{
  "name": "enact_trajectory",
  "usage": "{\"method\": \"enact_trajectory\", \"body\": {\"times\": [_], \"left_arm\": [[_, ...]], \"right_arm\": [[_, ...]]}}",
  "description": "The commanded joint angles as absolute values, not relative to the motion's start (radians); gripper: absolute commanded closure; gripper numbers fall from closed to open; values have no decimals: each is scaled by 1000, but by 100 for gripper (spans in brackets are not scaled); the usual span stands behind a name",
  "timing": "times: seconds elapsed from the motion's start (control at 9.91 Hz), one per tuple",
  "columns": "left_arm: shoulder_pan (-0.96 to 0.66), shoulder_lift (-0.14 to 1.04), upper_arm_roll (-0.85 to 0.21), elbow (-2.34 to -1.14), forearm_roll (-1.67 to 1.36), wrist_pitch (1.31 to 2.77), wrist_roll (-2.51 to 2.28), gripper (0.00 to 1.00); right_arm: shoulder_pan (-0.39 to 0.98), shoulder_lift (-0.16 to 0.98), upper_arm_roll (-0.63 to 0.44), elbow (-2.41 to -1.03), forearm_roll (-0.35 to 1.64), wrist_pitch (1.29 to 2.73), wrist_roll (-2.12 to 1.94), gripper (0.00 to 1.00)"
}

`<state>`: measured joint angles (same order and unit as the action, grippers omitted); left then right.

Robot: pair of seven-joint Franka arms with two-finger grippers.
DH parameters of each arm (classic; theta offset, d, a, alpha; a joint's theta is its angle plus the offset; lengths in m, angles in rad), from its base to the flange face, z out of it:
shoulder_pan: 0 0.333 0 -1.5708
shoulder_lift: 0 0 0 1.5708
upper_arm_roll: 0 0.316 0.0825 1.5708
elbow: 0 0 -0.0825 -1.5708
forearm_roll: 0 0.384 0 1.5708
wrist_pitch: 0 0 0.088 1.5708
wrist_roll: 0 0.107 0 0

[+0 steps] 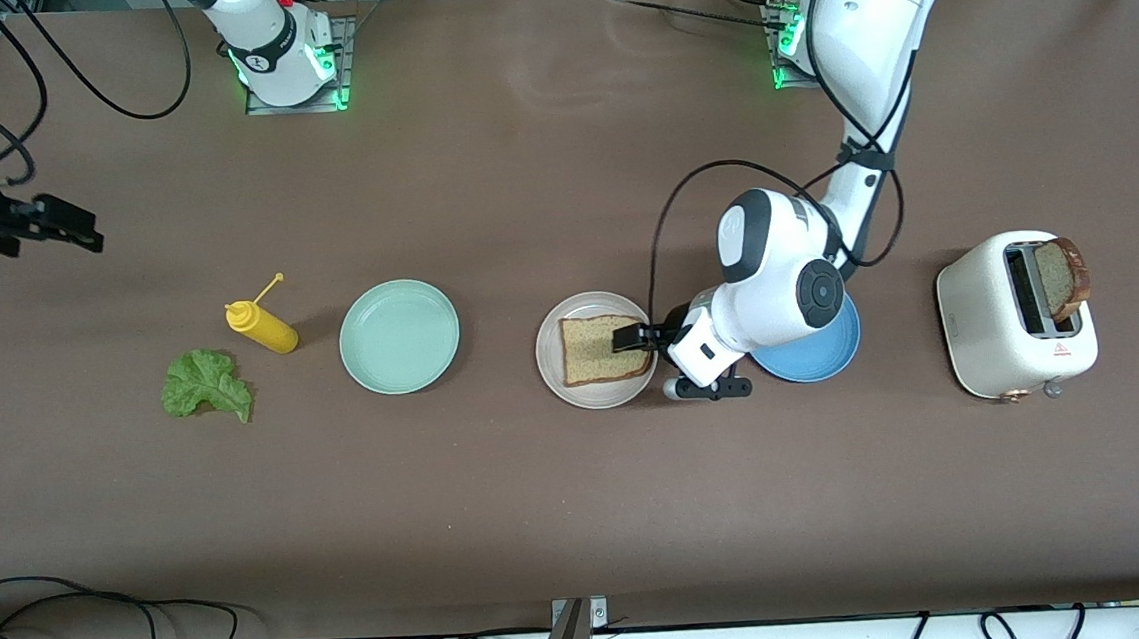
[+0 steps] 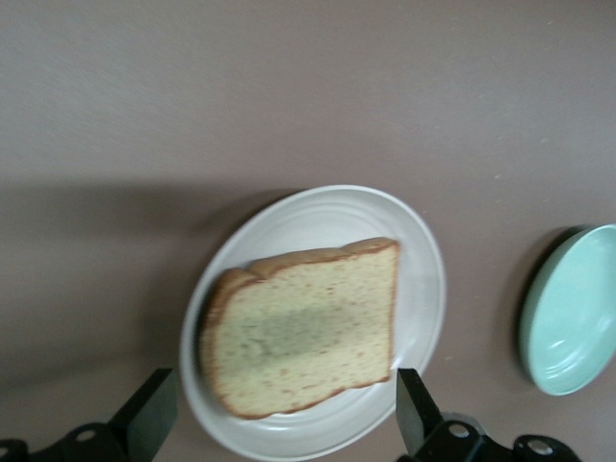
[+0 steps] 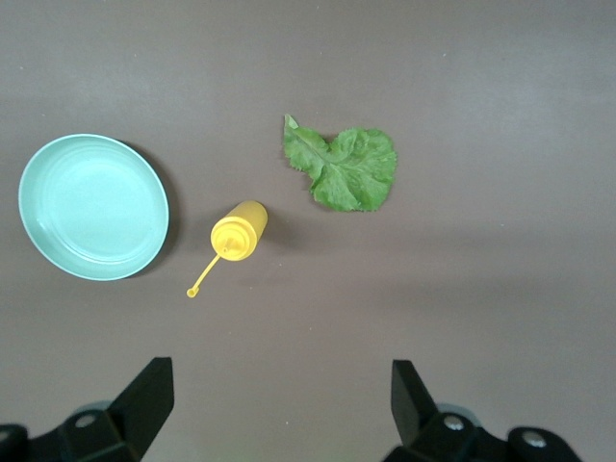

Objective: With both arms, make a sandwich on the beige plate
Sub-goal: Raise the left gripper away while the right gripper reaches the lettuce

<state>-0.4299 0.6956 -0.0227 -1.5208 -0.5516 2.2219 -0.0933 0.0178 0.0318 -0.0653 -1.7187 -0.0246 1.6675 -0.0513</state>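
One bread slice (image 1: 604, 348) lies flat on the beige plate (image 1: 551, 369). The left hand (image 1: 631, 337) hovers over it, fingers spread wide, empty. The right hand (image 1: 62, 227), open and empty, moves above the counter (image 1: 544, 522). The lettuce leaf (image 1: 203, 385) lies on the counter toward the right arm's end.

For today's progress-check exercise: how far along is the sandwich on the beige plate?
Done: one bread slice lies on the beige plate. In hand: the open left gripper is over that slice. Left: the lettuce lies on the table, the second slice stands in the toaster. The right gripper is moving, open.
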Motion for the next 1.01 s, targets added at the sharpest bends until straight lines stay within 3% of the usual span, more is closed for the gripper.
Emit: {"method": "enact_trajectory", "body": {"times": [0.0,0.61,0.91], "left_arm": [[-404,649,-21,-1520,-366,2134,-121,0],[-284,598,-20,-1516,-243,1961,-120,0],[-236,575,-20,-1509,-134,1889,-94,0]], "right_arm": [[12,122,-66,-1695,-28,1739,-64,0],[-41,412,-71,-1698,-35,2121,-142,0],[-55,579,-69,-1703,-22,2229,-229,0]]}}
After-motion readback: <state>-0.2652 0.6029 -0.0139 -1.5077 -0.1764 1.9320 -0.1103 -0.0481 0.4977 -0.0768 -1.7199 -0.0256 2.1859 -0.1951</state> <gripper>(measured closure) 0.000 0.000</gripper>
